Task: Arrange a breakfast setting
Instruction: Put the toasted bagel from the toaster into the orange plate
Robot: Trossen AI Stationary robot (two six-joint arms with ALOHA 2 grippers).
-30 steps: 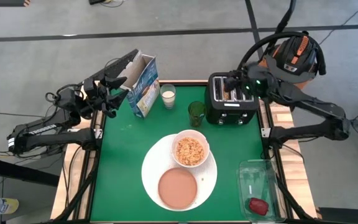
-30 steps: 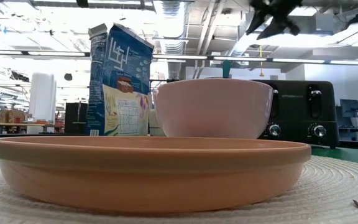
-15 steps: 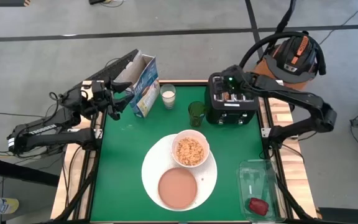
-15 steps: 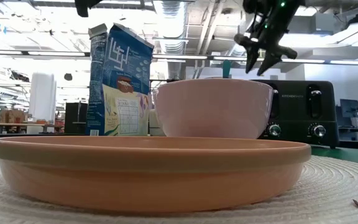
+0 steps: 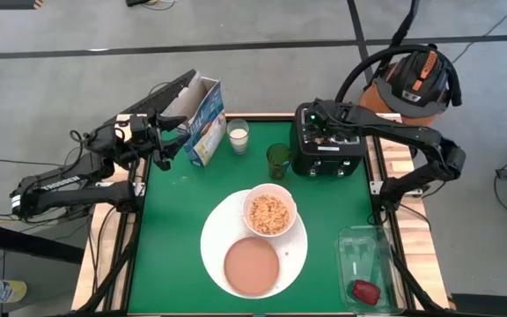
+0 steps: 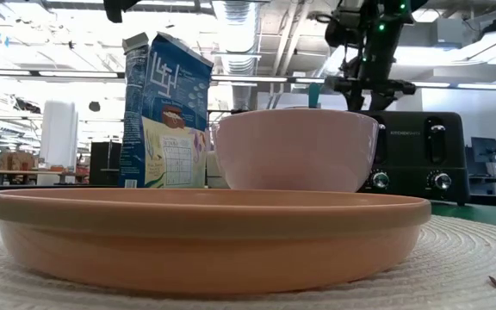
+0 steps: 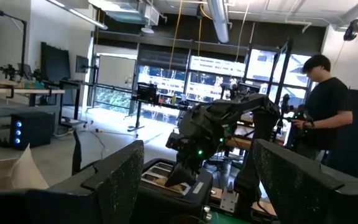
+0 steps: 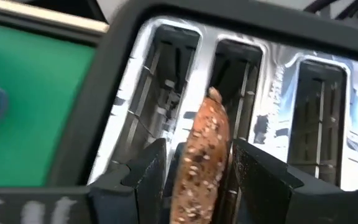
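A tan seeded bagel half (image 8: pixel 201 155) stands on edge in a slot of the black toaster (image 5: pixel 328 145) at the table's far right. My right gripper (image 5: pixel 320 123) is down on the toaster's top and part open around the bagel half. My left gripper (image 5: pixel 161 145) is open and empty, just left of the blue cereal box (image 5: pixel 202 123), which stands upright at the far left. The white bowl (image 5: pixel 269 211), filled with cereal, and the salmon-pink plate (image 5: pixel 252 264) sit on the large white plate (image 5: pixel 296 255). The dark-red item (image 5: pixel 365 291) lies in the clear tray. My right gripper straddles the bagel half at its two flat faces (image 8: pixel 188 180), one finger (image 8: pixel 148 180) on each side. The fingers come from above, pointing down. The bagel half stands on edge, its lower part in the toaster slot (image 8: pixel 235 74).
A glass of milk (image 5: pixel 238 135) and a green cup (image 5: pixel 277 158) stand between the cereal box and the toaster. The clear tray (image 5: pixel 368 255) sits at the near right corner. A person (image 7: pixel 325 112) stands beyond the table. The green mat's near-left part (image 5: pixel 174 246) is bare.
My right gripper has come down onto the toaster's top, over the slot with the bagel half.
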